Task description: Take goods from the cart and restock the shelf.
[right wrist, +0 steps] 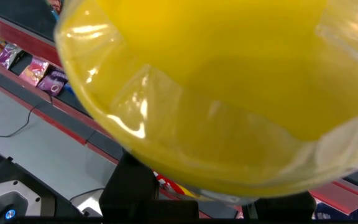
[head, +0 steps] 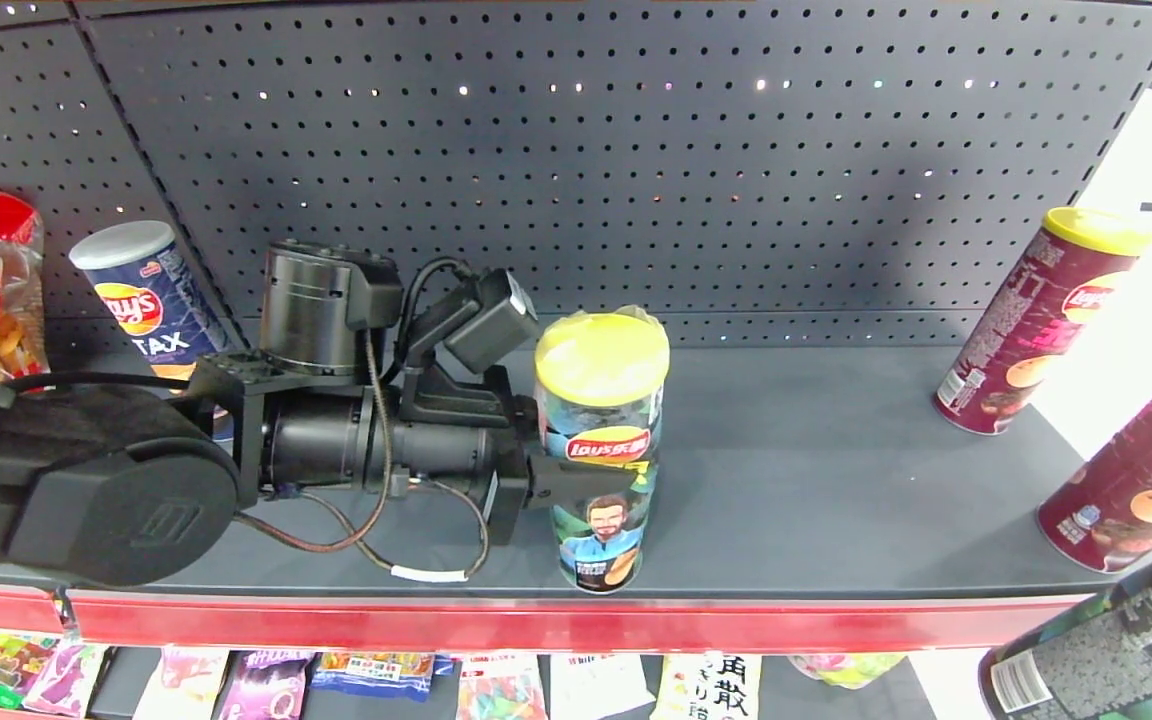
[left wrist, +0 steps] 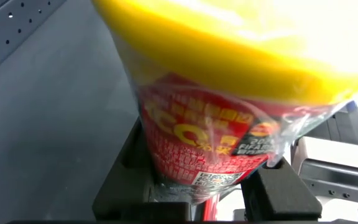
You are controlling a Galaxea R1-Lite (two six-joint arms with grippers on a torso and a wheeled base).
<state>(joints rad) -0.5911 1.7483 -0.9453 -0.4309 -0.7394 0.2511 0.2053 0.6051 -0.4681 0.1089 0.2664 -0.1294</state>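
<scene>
The chip can point(head: 601, 450) with the yellow lid stands upright on the grey shelf point(head: 816, 480), near its red front edge. The left jaws are closed on its middle. The left wrist view shows a red printed side of the can that the head view hides. In the right wrist view a second can point(right wrist: 229, 93), yellow lid foremost, sits gripped between the right jaws. A maroon can point(head: 1036, 320) is at the shelf's right end, and a blue can point(head: 141, 295) is behind the left arm.
</scene>
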